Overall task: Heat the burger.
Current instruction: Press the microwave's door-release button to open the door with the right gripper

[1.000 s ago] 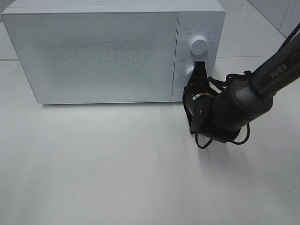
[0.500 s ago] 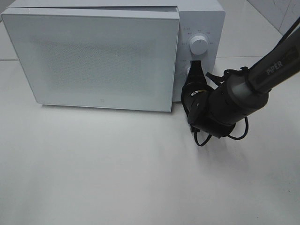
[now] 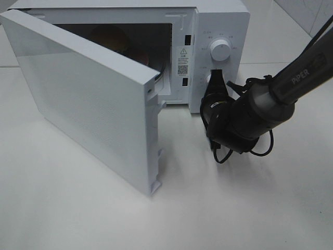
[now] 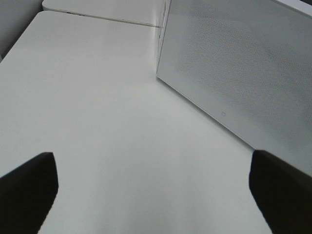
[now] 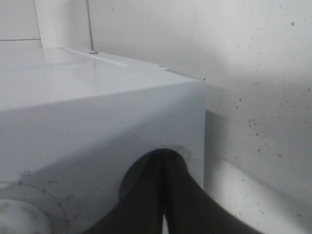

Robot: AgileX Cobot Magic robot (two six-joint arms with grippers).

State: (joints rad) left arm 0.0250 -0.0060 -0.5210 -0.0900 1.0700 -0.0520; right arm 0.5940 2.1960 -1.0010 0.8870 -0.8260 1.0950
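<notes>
Right gripper (image 3: 217, 76): black jaws closed together, gripping nothing, tips at the lower control on the boxy white microwave (image 3: 223, 15), below the round white knob (image 3: 220, 50). Left gripper (image 4: 156, 195): jaws spread wide, empty, over the glossy white table (image 3: 234, 208). The door (image 3: 88, 99), flat with fine dotted mesh, stands open. The burger (image 3: 110, 36) sits inside the cavity, its golden bun partly visible
</notes>
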